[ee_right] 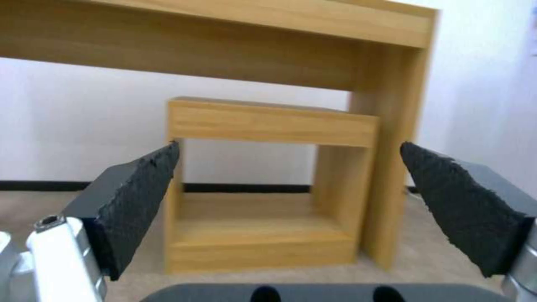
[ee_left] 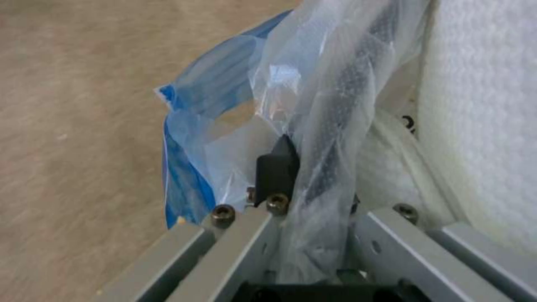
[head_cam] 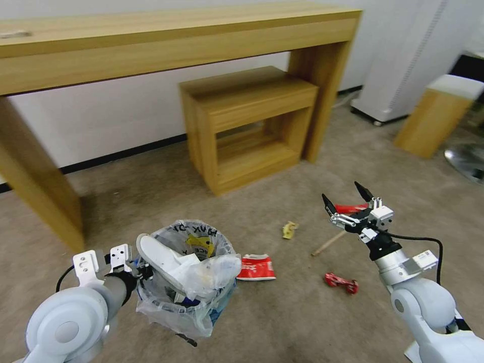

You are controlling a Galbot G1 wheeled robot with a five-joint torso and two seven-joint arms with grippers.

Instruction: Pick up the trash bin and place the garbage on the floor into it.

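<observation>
Lower left, my left gripper (head_cam: pixel 135 267) clamps the bin (head_cam: pixel 187 282) rim, one slipper (head_cam: pixel 164 262) inside. Right of centre, my right gripper (head_cam: pixel 345 199) hangs wide open, empty. Between them, floor (head_cam: pixel 282 322) litter: two red wrappers (head_cam: pixel 342 283), one packet (head_cam: pixel 256 267), one stick (head_cam: pixel 327 243), one yellow scrap (head_cam: pixel 289 230).

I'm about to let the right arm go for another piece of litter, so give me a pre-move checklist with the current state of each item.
1. Left gripper clamped on the trash bin rim and its plastic liner: ok, the rim sits between the jaws.
2. Bin held upright: ok, opening faces up.
3. Room left in the bin: cannot tell; a white slipper and tissue already rise above the rim.
4. Right gripper empty, jaws spread: ok.
5. Litter left on the floor: not ok; red-white packet, red wrapper, wooden stick and yellow scrap remain.
6. Path down to the stick: ok, nothing between.
</observation>
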